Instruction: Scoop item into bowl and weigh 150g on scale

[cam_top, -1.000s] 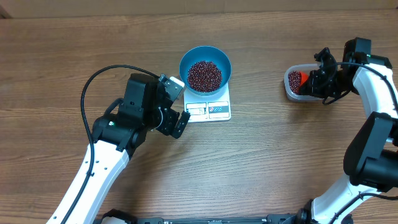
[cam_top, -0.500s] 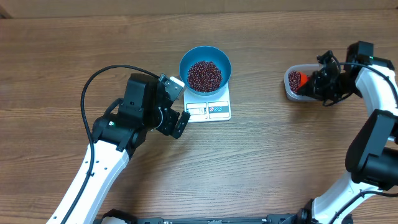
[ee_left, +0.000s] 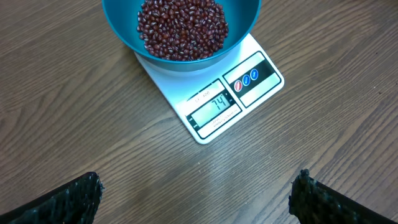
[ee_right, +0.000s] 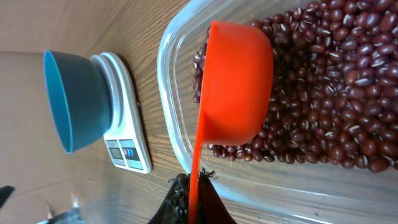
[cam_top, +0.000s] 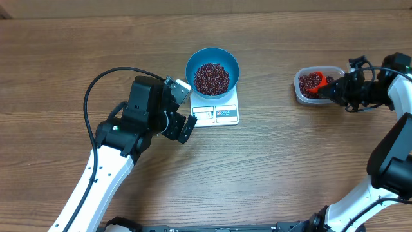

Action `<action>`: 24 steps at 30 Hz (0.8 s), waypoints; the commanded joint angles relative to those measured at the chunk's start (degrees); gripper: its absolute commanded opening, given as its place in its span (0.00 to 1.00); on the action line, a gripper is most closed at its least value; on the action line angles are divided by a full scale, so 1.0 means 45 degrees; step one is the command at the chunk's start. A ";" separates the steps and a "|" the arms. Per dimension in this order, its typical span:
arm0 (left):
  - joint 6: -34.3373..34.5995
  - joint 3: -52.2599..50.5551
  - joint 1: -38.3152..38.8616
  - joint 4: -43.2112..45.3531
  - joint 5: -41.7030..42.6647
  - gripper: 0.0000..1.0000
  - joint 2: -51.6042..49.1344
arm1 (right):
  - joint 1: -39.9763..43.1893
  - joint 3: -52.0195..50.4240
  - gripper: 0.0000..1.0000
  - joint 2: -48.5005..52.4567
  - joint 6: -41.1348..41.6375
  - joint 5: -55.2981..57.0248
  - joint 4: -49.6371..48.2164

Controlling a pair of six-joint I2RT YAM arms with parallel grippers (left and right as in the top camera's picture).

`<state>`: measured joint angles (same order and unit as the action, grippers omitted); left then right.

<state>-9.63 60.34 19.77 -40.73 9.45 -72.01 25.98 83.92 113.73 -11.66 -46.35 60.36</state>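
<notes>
The right gripper [ee_right: 189, 202] is pinched tight on the handle of the orange scoop [ee_right: 235, 84]. It has swung out rightward since a second ago, tilting the cup mouth-up in the clear tub [ee_right: 169, 87] (a refill, I'd say). The left gripper [ee_left: 198, 186] is spread wide and hasn't budged. The blue bowl [ee_left: 118, 25] sits on the scale [ee_left: 249, 93], which reads 74, roughly halfway.

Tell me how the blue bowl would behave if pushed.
The bowl probably slides rather than tips: beans sit low, weighing it down. Its base looks narrower than its rim, so a high push might rock it. It rests on the smooth-looking scale, so it may skid.
</notes>
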 commanded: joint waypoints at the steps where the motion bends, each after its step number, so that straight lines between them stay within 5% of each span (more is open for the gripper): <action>1: -0.0243 -0.0034 -0.0053 0.0015 0.0141 0.99 0.0097 | 0.0282 -0.0087 0.04 0.0214 -0.0194 -0.0724 0.0039; 24: -0.0243 -0.0034 -0.0053 0.0010 0.0141 1.00 0.0097 | 0.2458 -0.0087 0.04 0.0209 -0.2880 -0.5085 0.2157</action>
<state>-9.65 60.34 19.77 -40.73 9.45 -72.01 36.77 83.88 114.21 -22.41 -62.57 70.00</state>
